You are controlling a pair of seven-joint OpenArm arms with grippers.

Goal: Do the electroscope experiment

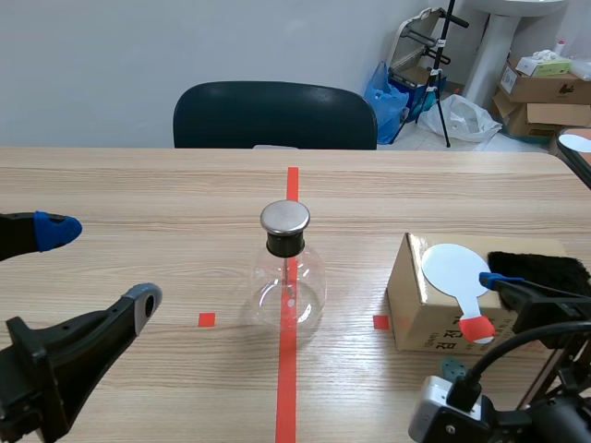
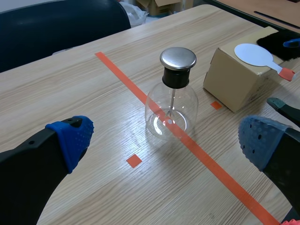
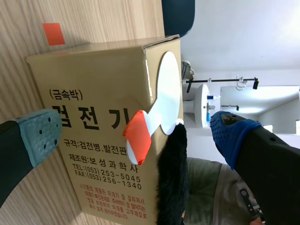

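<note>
Scene view: both grippers gape wide, holding nothing. Left gripper (image 1: 102, 265) near left; right gripper (image 3: 135, 136) near right, at cardboard box (image 1: 416, 309) printed "(금속박) 검전기". Electroscope (image 1: 288, 277) stands mid-table on the red tape line: clear round flask, black stopper, metal disc cap, thin rod inside. Black fur (image 1: 545, 263) and white, orange-handled paddle (image 1: 452, 269) lie atop box.
</note>
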